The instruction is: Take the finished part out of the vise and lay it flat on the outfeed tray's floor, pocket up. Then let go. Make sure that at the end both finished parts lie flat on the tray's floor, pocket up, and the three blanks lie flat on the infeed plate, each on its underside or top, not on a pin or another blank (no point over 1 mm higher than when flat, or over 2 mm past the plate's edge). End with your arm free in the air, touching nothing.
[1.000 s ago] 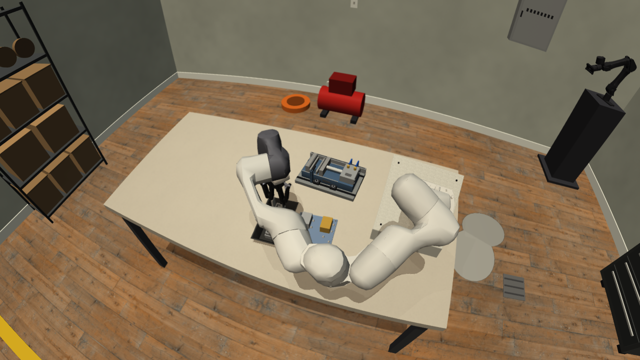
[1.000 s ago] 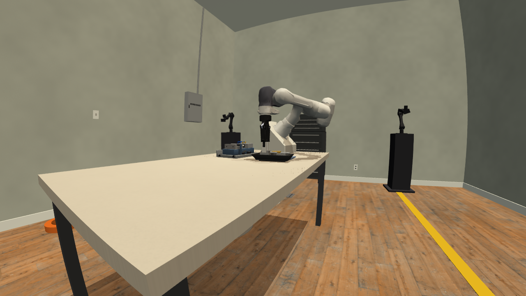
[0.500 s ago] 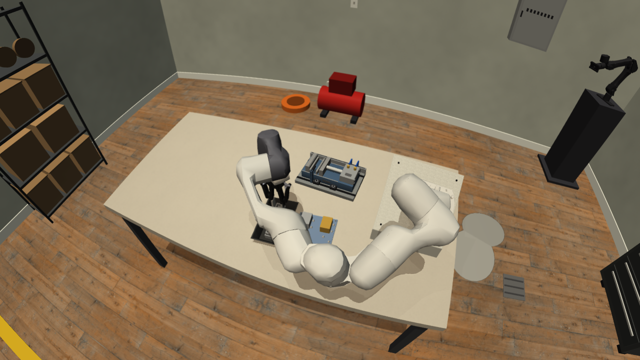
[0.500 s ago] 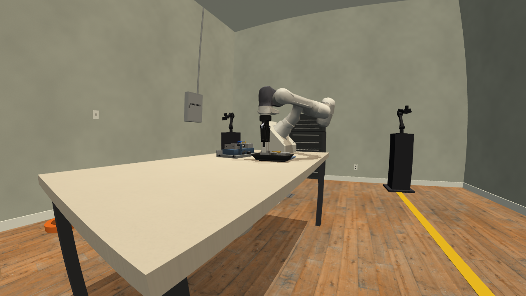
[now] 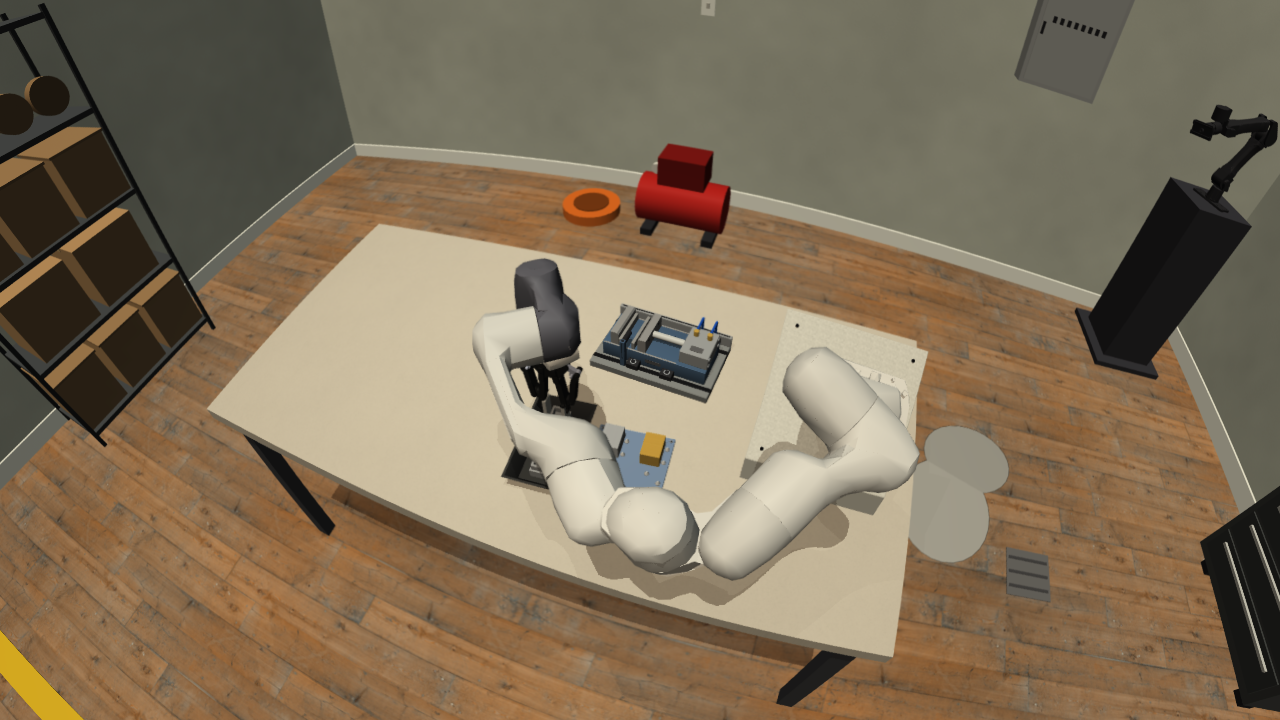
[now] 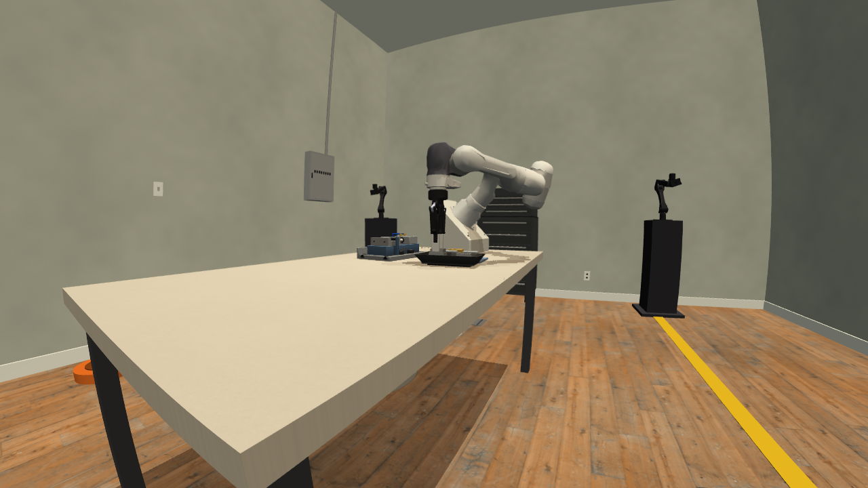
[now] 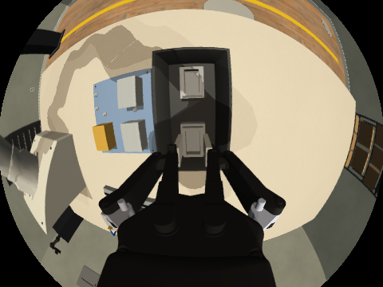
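Observation:
My gripper point(image 5: 554, 392) point(image 6: 436, 238) point(image 7: 193, 141) is shut on the finished part point(image 7: 193, 139), a small grey block with a shallow pocket facing up. It holds the part low inside the black outfeed tray point(image 5: 587, 412) point(image 6: 461, 261) point(image 7: 225, 91), at the end nearest the wrist camera. I cannot tell whether the part touches the floor. A second grey part point(image 7: 191, 81) lies flat further along the tray. The blue vise point(image 5: 662, 344) point(image 6: 389, 247) stands behind the tray with nothing between its jaws.
A blue plate point(image 5: 631, 456) point(image 7: 104, 112) beside the tray carries a yellow block point(image 5: 652, 447) point(image 7: 104, 136) and two grey blanks point(image 7: 128, 92). The arm's own links lie over the table's near edge. A perforated mat point(image 5: 805, 349) is at the right.

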Robot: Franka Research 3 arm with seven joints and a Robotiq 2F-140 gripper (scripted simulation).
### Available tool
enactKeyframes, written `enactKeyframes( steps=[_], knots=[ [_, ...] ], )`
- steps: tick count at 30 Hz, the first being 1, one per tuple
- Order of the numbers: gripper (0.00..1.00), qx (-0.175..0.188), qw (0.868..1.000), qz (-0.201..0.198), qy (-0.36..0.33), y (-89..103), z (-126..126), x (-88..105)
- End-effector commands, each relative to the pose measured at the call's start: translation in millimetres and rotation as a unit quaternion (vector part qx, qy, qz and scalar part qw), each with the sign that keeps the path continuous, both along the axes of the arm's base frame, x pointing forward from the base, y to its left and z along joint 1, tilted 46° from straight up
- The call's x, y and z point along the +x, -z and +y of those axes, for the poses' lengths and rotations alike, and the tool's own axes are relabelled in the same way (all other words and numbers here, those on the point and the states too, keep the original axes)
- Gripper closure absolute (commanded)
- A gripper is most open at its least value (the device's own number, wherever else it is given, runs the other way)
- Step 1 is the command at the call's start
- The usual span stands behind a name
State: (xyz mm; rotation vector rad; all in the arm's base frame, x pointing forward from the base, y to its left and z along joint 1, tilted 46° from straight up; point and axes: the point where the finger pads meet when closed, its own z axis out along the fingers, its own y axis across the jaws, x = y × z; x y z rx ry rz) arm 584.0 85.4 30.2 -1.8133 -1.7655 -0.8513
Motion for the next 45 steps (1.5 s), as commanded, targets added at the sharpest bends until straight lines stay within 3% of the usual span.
enactKeyframes(
  steps=[1, 45],
  knots=[
    [1.00, -0.001, 1.000, 0.000, 0.002, 0.7, 0.1, 1.3],
    [1.00, -0.001, 1.000, -0.001, 0.001, 6.1, 6.1, 2.3]
  ],
)
